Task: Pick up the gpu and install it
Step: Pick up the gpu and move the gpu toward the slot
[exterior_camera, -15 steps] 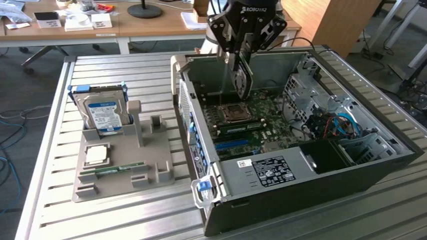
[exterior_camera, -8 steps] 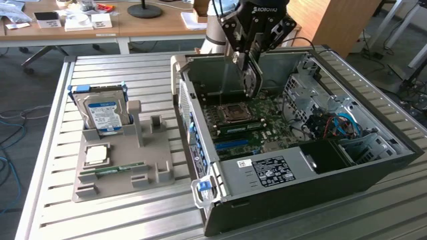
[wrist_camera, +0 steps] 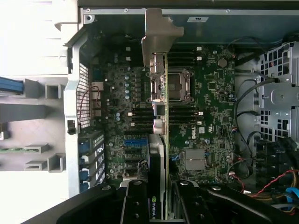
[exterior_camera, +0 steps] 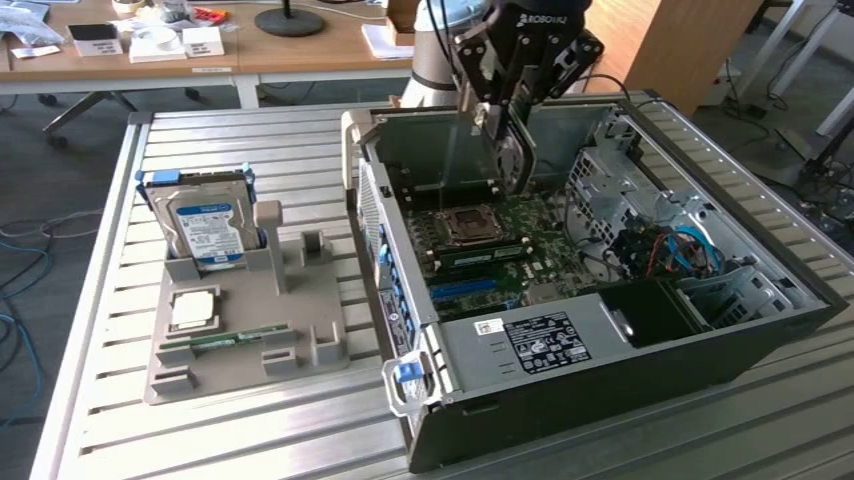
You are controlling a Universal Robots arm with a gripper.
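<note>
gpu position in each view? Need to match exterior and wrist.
Exterior view: gpu hangs edge-on in the gripper, above the open case.
Wrist view: gpu edge-on through the picture's middle, pale bracket at the end away from the gripper.
Shared landmark: the CPU socket.

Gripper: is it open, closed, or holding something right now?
Gripper: closed on the gpu, held edge-on over the motherboard.

One gpu [wrist_camera: 157,156], a thin black-faced card with pale metal bracket; one open black computer case [exterior_camera: 601,390]; one silver blue-labelled hard drive [exterior_camera: 207,228]; one slim green memory stick [exterior_camera: 224,338]; one grey plastic holder [exterior_camera: 318,335].
</note>
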